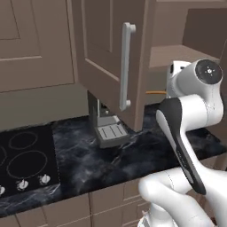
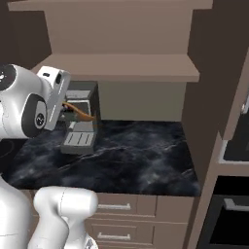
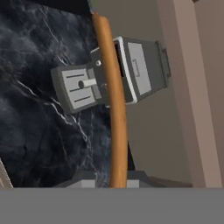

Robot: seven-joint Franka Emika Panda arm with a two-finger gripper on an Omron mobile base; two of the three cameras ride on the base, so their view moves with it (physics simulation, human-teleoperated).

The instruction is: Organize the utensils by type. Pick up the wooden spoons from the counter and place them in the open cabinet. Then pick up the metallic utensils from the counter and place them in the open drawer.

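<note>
Spoon carried toward the cabinet. The jaws [image 2: 68,113] are narrow, clamped on one long orange-brown wooden spoon [image 3: 113,105], raised above the bench [image 2: 141,151] in front of a grey coffee machine [image 2: 80,129]. In the hand view the smooth, round, slightly bowed handle runs straight out from between the fingertips, so the spoon's long axis lies along the line of the jaws; its far end shows near the top of the frame and the bowl cannot be made out. In the right base view the handle projects sideways from the hand toward the wall.

The open cabinet's plain taupe shelf [image 2: 121,68] lies above and beyond the jaws; its panelled door [image 1: 111,53], with a long silver bar handle [image 1: 126,66], stands swung out to the arm's left. Judged from this, the coming move is a lift and reach onto the shelf, spoon leading lengthwise.

The bench is glossy black stone with pale veining. A black hob [image 1: 24,162] adjoins it at left.
</note>
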